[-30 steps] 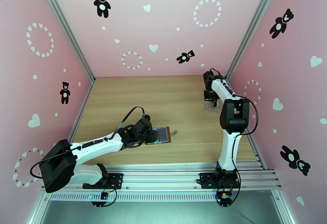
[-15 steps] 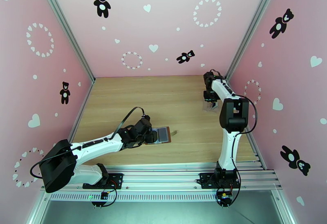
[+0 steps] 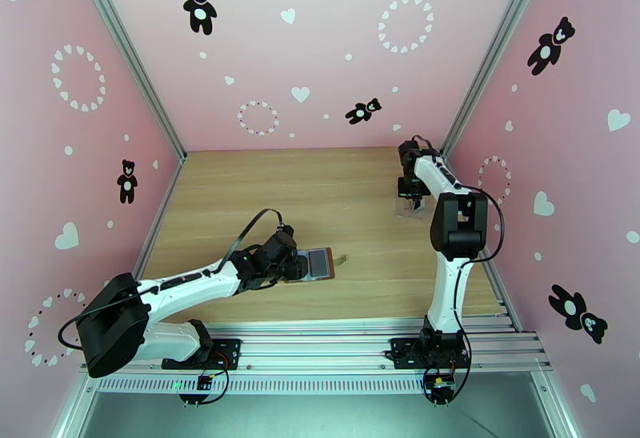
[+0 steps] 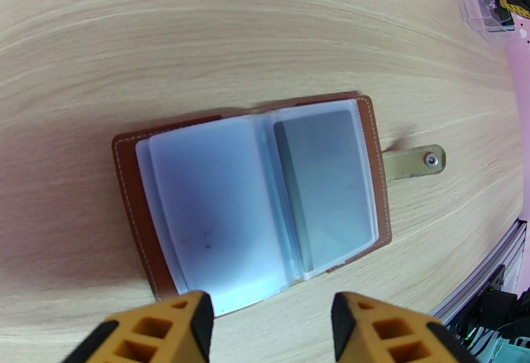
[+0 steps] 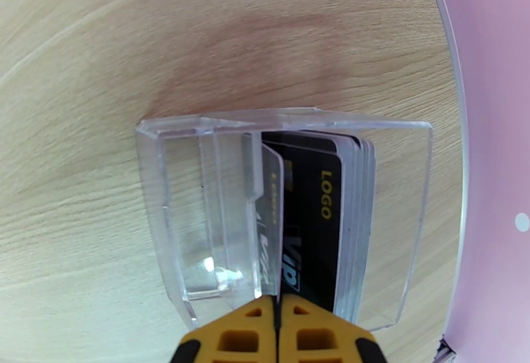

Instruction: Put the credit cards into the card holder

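Observation:
The brown card holder lies open on the table, its snap tab pointing right. A dark card sits in its right see-through pocket; the left pocket looks pale. My left gripper hovers open over the holder's near edge, seen from above at the card holder. Several credit cards stand upright in a clear plastic case at the far right. My right gripper is shut on the edge of the front credit card, which leans away from the stack.
The clear case stands close to the right pink wall and its metal post. The wooden table is bare between the two arms. A metal rail runs along the near edge behind the arm bases.

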`<state>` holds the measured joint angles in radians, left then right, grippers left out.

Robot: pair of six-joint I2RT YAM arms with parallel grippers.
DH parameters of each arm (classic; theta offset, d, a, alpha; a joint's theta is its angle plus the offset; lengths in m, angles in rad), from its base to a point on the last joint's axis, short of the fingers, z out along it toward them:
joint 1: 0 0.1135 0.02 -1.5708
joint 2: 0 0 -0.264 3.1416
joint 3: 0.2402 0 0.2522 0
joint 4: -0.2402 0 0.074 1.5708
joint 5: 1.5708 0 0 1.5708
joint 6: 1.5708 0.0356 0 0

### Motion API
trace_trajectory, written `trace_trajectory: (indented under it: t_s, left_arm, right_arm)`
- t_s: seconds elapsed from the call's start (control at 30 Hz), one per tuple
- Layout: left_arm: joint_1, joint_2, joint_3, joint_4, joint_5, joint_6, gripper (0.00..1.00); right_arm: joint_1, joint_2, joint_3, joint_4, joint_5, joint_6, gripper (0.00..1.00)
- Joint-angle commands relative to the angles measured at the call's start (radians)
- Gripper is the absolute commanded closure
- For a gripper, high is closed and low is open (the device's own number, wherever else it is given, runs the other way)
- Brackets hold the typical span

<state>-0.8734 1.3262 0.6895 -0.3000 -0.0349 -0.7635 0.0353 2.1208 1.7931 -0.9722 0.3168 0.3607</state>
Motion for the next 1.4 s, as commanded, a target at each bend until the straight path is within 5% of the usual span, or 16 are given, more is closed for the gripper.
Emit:
trace_trajectory:
  t_s: [0.0, 0.43, 0.9, 1.37]
  left_arm:
    - [-0.002, -0.037, -0.016, 0.0, -0.013, -0.012, 0.47]
    - [-0.001, -0.065, -0.046, 0.015, -0.023, -0.028, 0.47]
    - [0.005, -0.084, -0.128, 0.067, -0.033, -0.064, 0.47]
    - [0.052, -0.087, -0.202, 0.17, 0.044, -0.089, 0.54]
  right_arm:
    - [0.02, -0.112, -0.056, 0.045, -0.004, 0.031, 1.0]
    - [0.118, -0.358, -0.242, 0.165, 0.012, 0.064, 1.0]
    - [0.357, -0.724, -0.656, 0.368, -0.495, 0.214, 1.0]
    - [0.643, -0.757, -0.962, 0.675, -0.675, 0.448, 1.0]
